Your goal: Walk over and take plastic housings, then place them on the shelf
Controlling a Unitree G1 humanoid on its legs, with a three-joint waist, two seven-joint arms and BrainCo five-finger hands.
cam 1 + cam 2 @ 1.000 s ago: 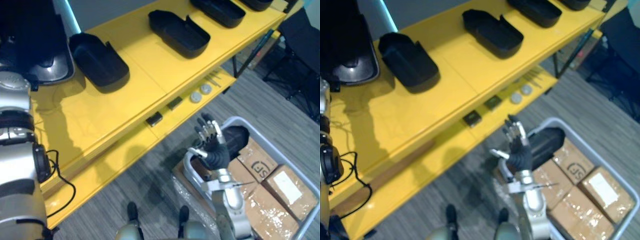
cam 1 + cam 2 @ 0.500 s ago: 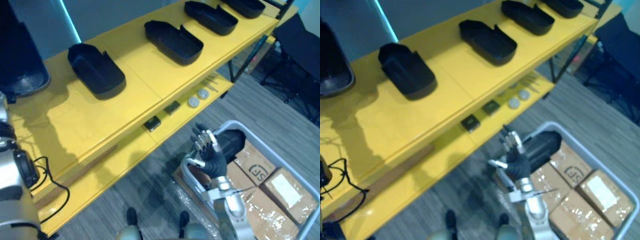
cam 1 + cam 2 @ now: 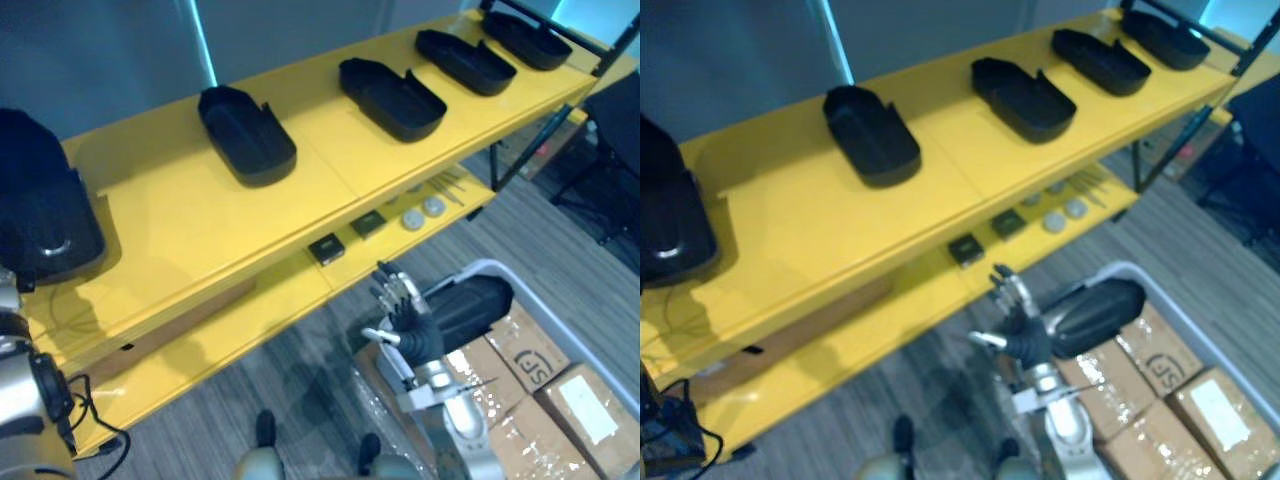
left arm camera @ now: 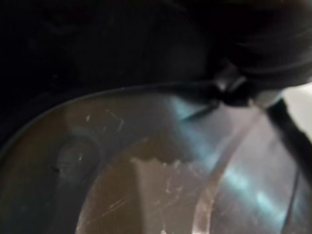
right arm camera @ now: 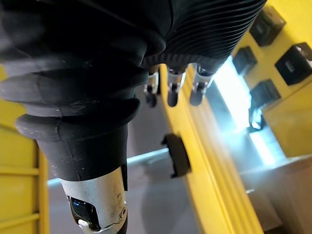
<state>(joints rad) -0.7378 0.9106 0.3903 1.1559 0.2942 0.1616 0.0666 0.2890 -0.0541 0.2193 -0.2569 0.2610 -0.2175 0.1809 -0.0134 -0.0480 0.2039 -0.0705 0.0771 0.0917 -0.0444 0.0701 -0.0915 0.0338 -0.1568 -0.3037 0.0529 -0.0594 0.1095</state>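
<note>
Left eye view: grey bin (image 3: 487, 265) holds cardboard boxes (image 3: 535, 360), one black housing (image 3: 470, 305).

One cardboard box (image 3: 527, 362) bears a dark printed 'SF' mark.

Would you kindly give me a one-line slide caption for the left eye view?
Right hand open beside a grey bin holding a black plastic housing; more housings line the yellow shelf.

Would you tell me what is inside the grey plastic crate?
A black plastic housing lies atop brown cardboard boxes; the right hand covers the crate's near end, and anything beneath the boxes is hidden.
</note>
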